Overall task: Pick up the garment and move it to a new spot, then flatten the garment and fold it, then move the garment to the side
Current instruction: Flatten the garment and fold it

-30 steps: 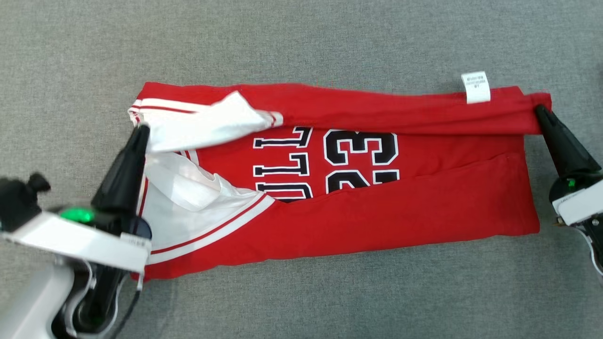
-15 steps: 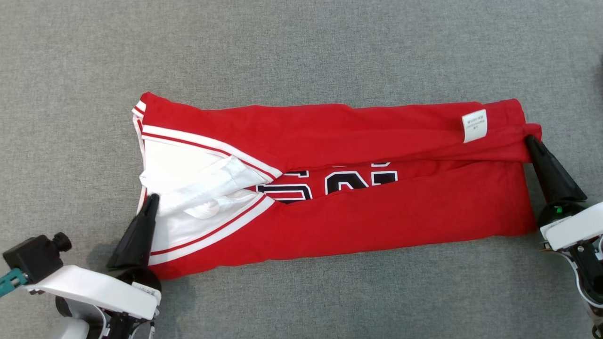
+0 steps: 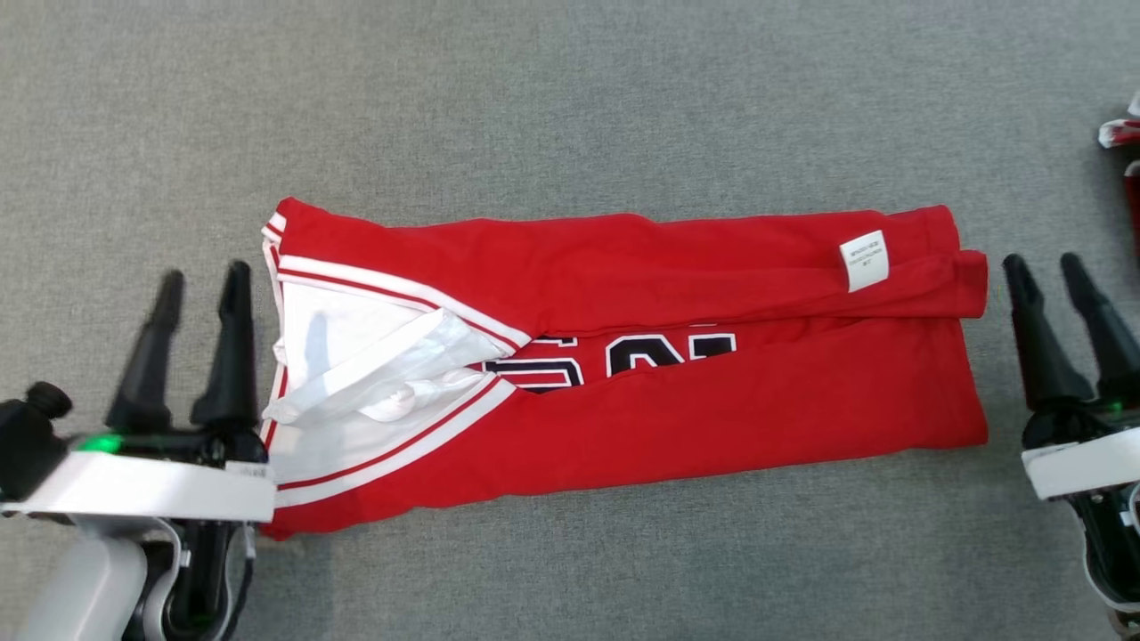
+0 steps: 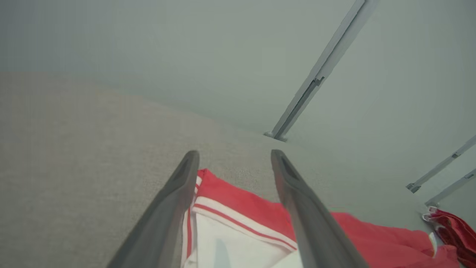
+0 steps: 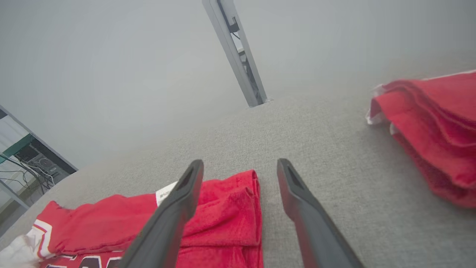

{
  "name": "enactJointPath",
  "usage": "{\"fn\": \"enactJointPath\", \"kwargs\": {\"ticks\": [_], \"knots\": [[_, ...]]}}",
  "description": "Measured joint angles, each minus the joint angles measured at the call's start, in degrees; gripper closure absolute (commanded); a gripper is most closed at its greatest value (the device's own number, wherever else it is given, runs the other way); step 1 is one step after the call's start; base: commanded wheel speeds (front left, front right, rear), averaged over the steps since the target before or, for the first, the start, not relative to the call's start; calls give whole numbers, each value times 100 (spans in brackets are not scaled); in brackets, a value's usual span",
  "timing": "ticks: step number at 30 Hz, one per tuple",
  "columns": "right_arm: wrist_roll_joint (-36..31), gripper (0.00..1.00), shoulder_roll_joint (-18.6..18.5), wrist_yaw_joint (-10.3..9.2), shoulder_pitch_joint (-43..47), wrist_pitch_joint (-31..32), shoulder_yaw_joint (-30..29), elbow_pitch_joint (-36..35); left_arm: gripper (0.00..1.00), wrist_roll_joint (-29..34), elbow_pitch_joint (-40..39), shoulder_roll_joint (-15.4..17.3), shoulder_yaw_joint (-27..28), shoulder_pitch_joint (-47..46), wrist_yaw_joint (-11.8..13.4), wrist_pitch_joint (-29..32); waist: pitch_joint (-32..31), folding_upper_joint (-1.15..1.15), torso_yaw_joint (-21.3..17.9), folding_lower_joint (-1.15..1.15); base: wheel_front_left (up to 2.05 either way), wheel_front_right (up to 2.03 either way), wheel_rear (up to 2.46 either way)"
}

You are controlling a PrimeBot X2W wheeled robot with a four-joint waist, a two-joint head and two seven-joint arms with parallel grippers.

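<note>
Left claw [image 3: 204,278]: released, fingers spread, gripping nothing. It sits at the striped end of the garment [image 3: 668,418]. Its inner finger runs just beside the white-and-red trim; contact cannot be told. In the wrist view, the left claw [image 4: 235,154] looks down on that corner of the garment [image 4: 230,193], with the red edge and white stripe lying between and past the fingers.

Right claw [image 3: 1042,267]: also released, fingers apart, empty. It stands just off the hem end, with a thin strip of grey counter [image 3: 570,107] between. In the wrist view, the right claw [image 5: 240,163] frames the doubled hem of the garment [image 5: 223,208], which lies nearer the inner finger.

Garment: flat on the counter between the two claws, folded lengthwise into a long band.
- The far flap is turned toward the claws and the near flap away from them.
- The flaps do not quite meet; a sliver of black-and-white print [image 3: 637,354] shows in the gap.
- A white label [image 3: 864,260] sits on the far flap, near the right claw's fingertips.
- White lining [image 3: 338,356] lies open and crumpled at the left-claw end.

Red pile [image 3: 1124,133]: on the counter beyond the right claw, to its outer side and well apart from the garment. It is layered red cloth with a white edge. It is large in the right wrist view [image 5: 435,134] and small at the edge of the left wrist view [image 4: 450,227].
</note>
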Motion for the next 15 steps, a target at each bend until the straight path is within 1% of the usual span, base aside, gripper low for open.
{"fn": "enactJointPath", "kwargs": {"ticks": [2, 4, 8, 10, 11, 13, 15], "knots": [[-380, 0, 149, 0, 4, -58, -276, -86, 0, 554, -104, -198, 316, -24, -4, -2, -51, 0, -28, 0, 0, 0, 0], [-815, 0, 311, 0, 3, -101, -532, -179, 0, 1007, -147, -367, 555, -39, -75, -2, -108, 0, -52, 0, 0, 0, 0], [-1639, 0, 647, 0, -4, -114, -875, -294, 0, 1844, -158, -668, 975, -84, -308, -2, -234, 0, -81, 0, 0, 0, 0], [-2001, 0, 768, 0, -5, -87, -960, -322, 0, 2208, -69, -764, 1118, -80, -410, -2, -304, 0, -82, 0, 0, 0, 0], [-2001, 0, 768, 0, -5, -87, -960, -322, 0, 2208, -69, -764, 1118, -80, -410, -2, -304, 0, -82, 0, 0, 0, 0], [-2295, 0, 862, 0, 1, -8, -1000, -319, 0, 2558, 92, -799, 1187, -65, -531, -2, -380, 0, -72, 0, 0, 0, 0], [-2474, 0, 957, 0, 44, 92, -988, -287, 0, 2798, 233, -900, 1250, 30, -626, -2, -463, 0, -61, 0, 0, 0, 0]]}}
